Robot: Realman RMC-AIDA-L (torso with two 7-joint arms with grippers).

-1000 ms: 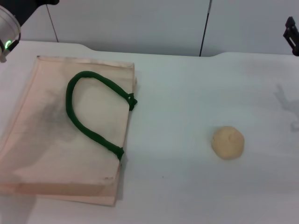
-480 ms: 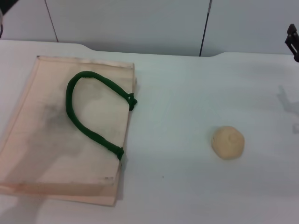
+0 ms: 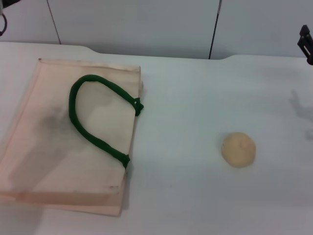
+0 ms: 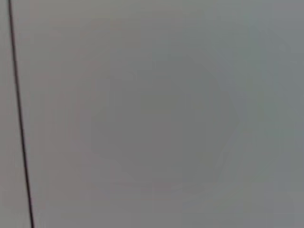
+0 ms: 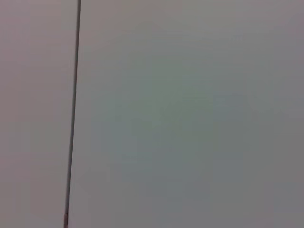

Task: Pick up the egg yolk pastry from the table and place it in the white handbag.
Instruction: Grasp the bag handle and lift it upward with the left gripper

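Note:
The egg yolk pastry (image 3: 238,149), a small round tan-yellow dough ball, sits on the white table at the right of the head view. The white handbag (image 3: 44,147), a flat cream tote with a dark green rope handle (image 3: 90,125), lies flat on the table at the left. A dark part of my right gripper (image 3: 306,44) shows at the far right edge, high above the table and well away from the pastry. Only a sliver of my left arm (image 3: 3,14) shows at the top left corner. Both wrist views show only blank wall.
The white table (image 3: 195,196) has a curved back edge against a grey panelled wall (image 3: 146,24). A shadow falls on the table at the right edge.
My left arm has pulled up and out of the top left corner, leaving only a sliver. The right gripper part has barely shifted. Pastry and bag have not moved.

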